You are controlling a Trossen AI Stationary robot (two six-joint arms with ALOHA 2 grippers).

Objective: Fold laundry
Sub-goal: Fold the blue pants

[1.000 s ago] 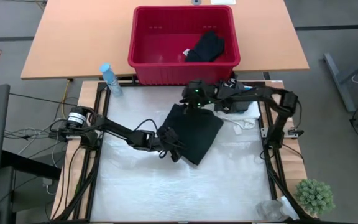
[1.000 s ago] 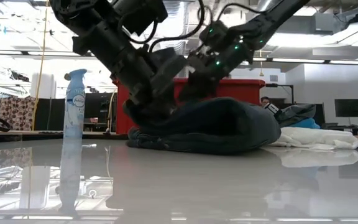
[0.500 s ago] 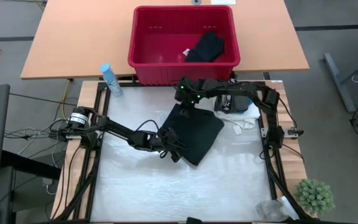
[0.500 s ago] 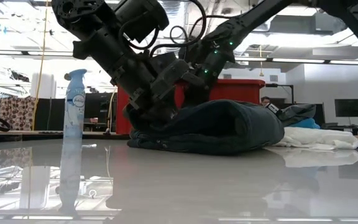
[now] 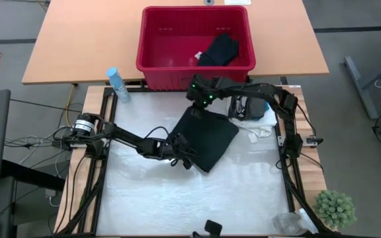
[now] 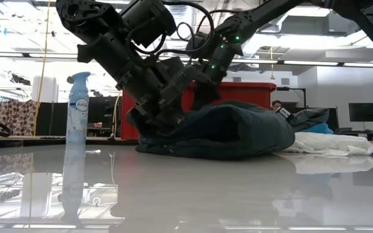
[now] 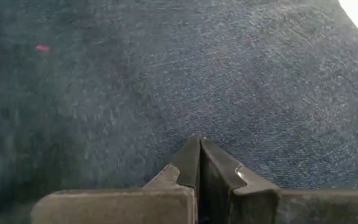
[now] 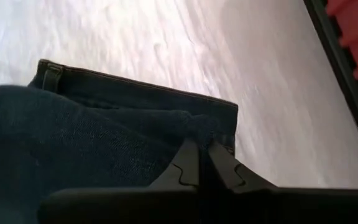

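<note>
A folded dark denim garment point(image 5: 208, 137) lies in the middle of the white table top point(image 5: 177, 198). My left gripper point(image 5: 185, 158) is shut at its left near edge and shows up close in the left wrist view point(image 7: 199, 144). My right gripper point(image 5: 200, 111) is shut at the garment's far corner point(image 8: 219, 115), slanting down from the far right. A belt loop point(image 8: 51, 70) shows on the folded edge. In the low view the garment point(image 6: 238, 133) bulges between both grippers. My left gripper sets its shut fingertips point(image 7: 216, 158) against the denim's top face point(image 7: 185, 93), slanting down from the table's left. Whether a layer lies between the fingers, I cannot tell. The garment lies on the table under them. My right gripper pinches a small pucker of denim point(image 8: 197, 127) at the far corner of the fold, between its two fingertips. The fingers slant steeply down from the far right. The rest of the garment lies on the table; one layer or several, I cannot tell.
A red slotted basket point(image 5: 177, 63) with a black garment point(image 5: 218, 49) stands beyond the far edge. A spray bottle point(image 5: 116, 84) stands at the far left. White point(image 6: 332, 144), teal point(image 6: 321, 128) and dark grey point(image 6: 306, 118) garments lie far right. A small plant point(image 5: 335, 208) sits near right.
My right gripper has gone a little toward the table's left along the garment's far edge, sunk slightly and tipped more steeply downward. The denim garment stays where it was.
</note>
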